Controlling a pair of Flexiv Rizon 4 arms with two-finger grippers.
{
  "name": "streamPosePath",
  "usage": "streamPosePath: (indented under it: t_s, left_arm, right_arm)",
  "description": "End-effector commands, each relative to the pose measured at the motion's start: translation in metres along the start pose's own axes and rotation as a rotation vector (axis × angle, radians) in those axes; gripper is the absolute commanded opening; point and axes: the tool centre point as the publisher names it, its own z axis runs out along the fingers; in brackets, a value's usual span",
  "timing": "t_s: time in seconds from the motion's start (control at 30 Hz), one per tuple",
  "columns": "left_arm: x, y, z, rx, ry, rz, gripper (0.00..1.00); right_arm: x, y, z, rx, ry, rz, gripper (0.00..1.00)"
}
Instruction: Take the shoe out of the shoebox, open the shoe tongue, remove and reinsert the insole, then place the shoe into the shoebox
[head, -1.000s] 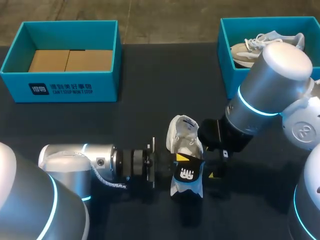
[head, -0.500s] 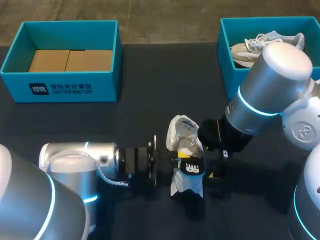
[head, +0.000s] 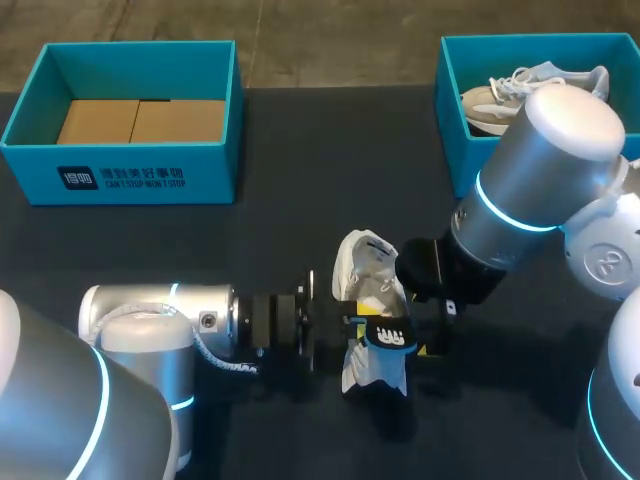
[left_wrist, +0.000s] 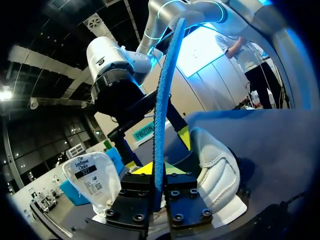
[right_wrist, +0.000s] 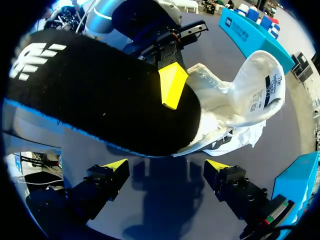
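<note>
- Head view: the shoe (head: 365, 275) sits mid-bench (head: 300, 200), toward the front edge, with the insole (head: 388, 338) over it.
- Left wrist view: my left fingers (left_wrist: 135, 200) clench the insole (left_wrist: 162, 100) edge-on.
- Right wrist view: my right fingers (right_wrist: 116, 164) stand released, the shoe (right_wrist: 240, 100) ahead.

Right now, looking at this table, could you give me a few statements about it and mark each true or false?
1. The left gripper is clamped on the insole. True.
2. The right gripper is squeezing the shoe. False: its fingers are open and hold nothing.
3. Both teal boxes are empty. False: the right box holds a second shoe, and the left box holds cardboard.
4. The shoe on the table lies between the two grippers. True.
</note>
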Motion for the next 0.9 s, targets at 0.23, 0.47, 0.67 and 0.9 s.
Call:
streamPosePath:
  t_s: [0.23,0.47,0.67,0.9]
  left_arm:
    - [0.002,-0.013,-0.003,0.01,0.004,0.024,0.27]
    - [0.003,-0.029,-0.002,-0.001,0.02,0.081,0.29]
    - [0.002,-0.037,0.002,-0.037,0.028,0.107,0.29]
    - [0.004,-0.045,0.004,-0.102,0.04,0.119,0.26]
  right_arm:
    - [0.001,0.0,0.001,0.0,-0.002,-0.001,1.0]
    - [0.001,0.0,0.001,0.0,-0.002,-0.001,1.0]
    - [0.001,0.0,0.001,0.0,-0.002,-0.001,1.0]
    - [0.001,0.0,0.001,0.0,-0.002,-0.001,1.0]
